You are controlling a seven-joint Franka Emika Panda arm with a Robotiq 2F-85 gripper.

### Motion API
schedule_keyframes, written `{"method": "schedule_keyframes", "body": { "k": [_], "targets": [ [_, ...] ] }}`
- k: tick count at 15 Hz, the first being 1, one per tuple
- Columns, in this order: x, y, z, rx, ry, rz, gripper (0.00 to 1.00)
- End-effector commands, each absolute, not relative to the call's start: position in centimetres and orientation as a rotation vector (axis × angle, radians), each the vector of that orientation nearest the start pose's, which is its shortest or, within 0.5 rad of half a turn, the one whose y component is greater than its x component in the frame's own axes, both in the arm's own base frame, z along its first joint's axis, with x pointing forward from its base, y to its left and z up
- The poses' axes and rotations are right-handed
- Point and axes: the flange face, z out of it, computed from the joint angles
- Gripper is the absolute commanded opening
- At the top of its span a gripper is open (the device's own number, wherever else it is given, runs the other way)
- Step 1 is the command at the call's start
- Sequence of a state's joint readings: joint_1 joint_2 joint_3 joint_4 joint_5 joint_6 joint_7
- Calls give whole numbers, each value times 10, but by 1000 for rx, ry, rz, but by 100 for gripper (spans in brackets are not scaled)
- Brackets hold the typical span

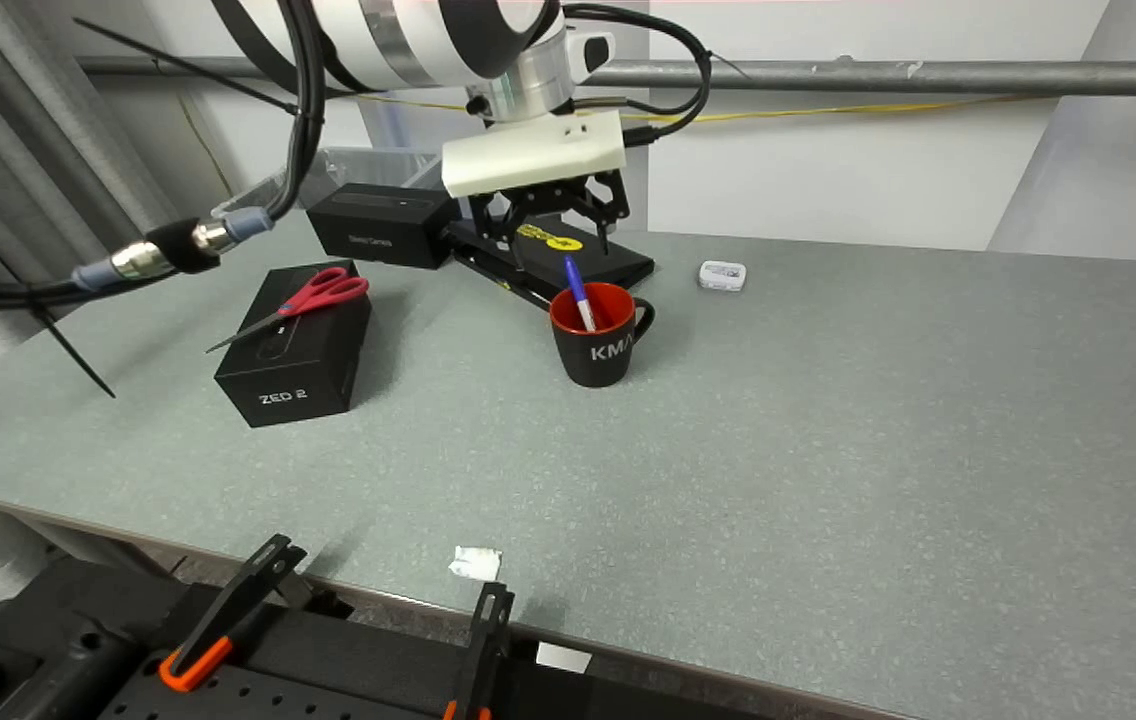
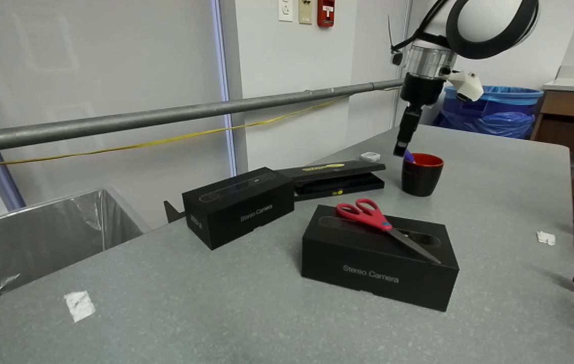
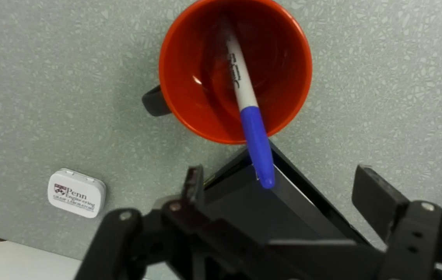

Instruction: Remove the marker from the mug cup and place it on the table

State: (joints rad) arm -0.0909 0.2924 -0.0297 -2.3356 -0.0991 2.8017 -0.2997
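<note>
The marker [image 1: 580, 292] has a blue cap and a white barrel. It leans inside the black mug cup [image 1: 596, 352], cap end up and sticking out past the rim. In an exterior view only its blue cap [image 2: 409, 156] shows. In the wrist view the marker [image 3: 255, 128] lies across the red inside of the mug [image 3: 190, 74], its cap pointing towards my jaws. The mug stands upright on the grey table [image 1: 778, 500]. My gripper [image 3: 279, 182] is open and empty, its fingers spread on either side of the cap's line. In an exterior view the gripper [image 1: 562, 254] is above the mug's rim.
A flat black case [image 1: 608, 268], its lid raised, lies behind the mug. A black box [image 1: 293, 375] carries red scissors [image 1: 325, 290]; another black box [image 1: 378, 225] stands farther back. A small white tin [image 1: 723, 275] lies near the handle side. A pipe [image 1: 888, 77] runs along the wall.
</note>
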Motion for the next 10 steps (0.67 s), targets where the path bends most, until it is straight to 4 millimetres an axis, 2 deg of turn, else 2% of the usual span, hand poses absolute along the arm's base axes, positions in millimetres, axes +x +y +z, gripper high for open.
{"method": "schedule_keyframes", "body": {
  "k": [1, 5, 10],
  "targets": [
    [532, -67, 230, -3172, -462, -288, 100],
    [534, -77, 224, -3171, -438, -267, 100],
    [535, -78, 213, -3162, -446, -242, 99]
  ]
}}
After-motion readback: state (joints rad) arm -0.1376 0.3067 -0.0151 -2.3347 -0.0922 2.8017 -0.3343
